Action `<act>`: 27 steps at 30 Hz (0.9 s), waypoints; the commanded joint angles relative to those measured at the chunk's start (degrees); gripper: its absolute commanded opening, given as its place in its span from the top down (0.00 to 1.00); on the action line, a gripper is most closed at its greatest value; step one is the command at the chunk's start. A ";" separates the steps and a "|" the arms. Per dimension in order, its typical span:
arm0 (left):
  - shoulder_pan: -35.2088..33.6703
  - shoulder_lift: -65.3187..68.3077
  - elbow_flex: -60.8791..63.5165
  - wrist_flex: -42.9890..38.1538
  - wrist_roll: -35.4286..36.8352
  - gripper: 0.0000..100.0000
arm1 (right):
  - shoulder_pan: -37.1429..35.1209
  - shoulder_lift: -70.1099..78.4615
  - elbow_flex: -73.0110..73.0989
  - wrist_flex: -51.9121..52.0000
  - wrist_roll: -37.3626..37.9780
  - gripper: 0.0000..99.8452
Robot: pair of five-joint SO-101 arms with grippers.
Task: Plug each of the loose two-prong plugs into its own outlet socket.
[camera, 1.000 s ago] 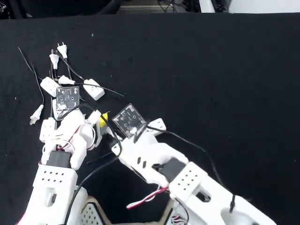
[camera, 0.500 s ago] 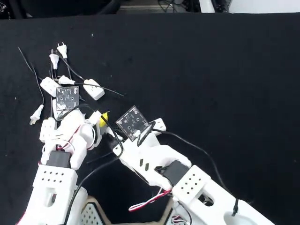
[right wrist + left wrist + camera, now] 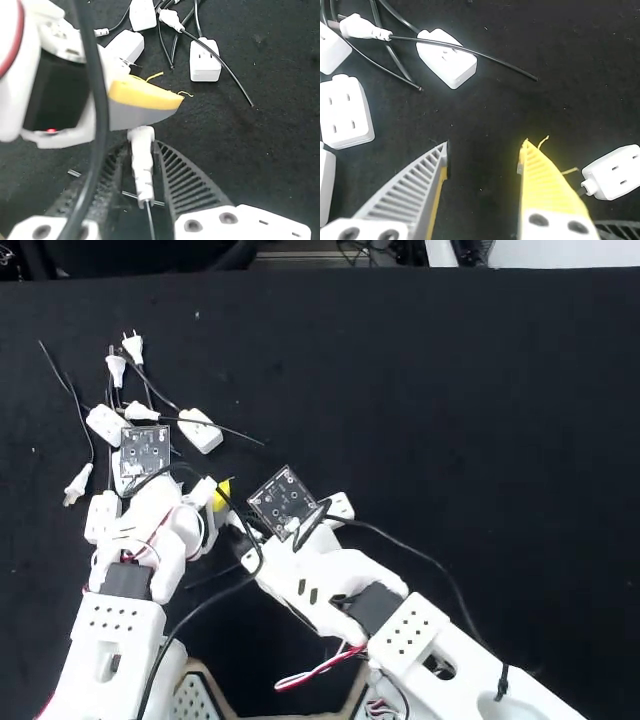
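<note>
Toward the left of the table [image 3: 450,390]: loose plugs [image 3: 116,367] and white sockets [image 3: 199,430] lie among black cords [image 3: 222,428].
Right gripper [image 3: 142,149]: narrow, clamped on a white two-prong plug [image 3: 142,172], just below the other arm's yellow finger [image 3: 145,97].
Left gripper [image 3: 482,152]: part open over the black table.
Nearest sockets: a single socket [image 3: 446,57] ahead of the left gripper, a double block [image 3: 345,112] off to one side.

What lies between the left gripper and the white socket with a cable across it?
Only bare black table, seen in the left wrist view, separates the left gripper from that socket.
</note>
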 commanded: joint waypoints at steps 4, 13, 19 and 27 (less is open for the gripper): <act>0.57 -0.26 -0.40 -1.76 -0.09 0.77 | -0.97 -2.59 -1.63 1.23 0.62 0.99; -1.63 -0.26 -0.31 -3.96 0.00 0.77 | 9.85 -2.51 -6.11 10.99 0.70 0.99; -4.97 -0.26 0.22 -3.78 0.00 0.77 | 18.20 -2.51 -12.00 21.80 7.38 0.99; -4.70 -0.26 1.45 -3.78 -0.26 0.77 | 27.16 1.36 -23.87 37.98 9.14 0.99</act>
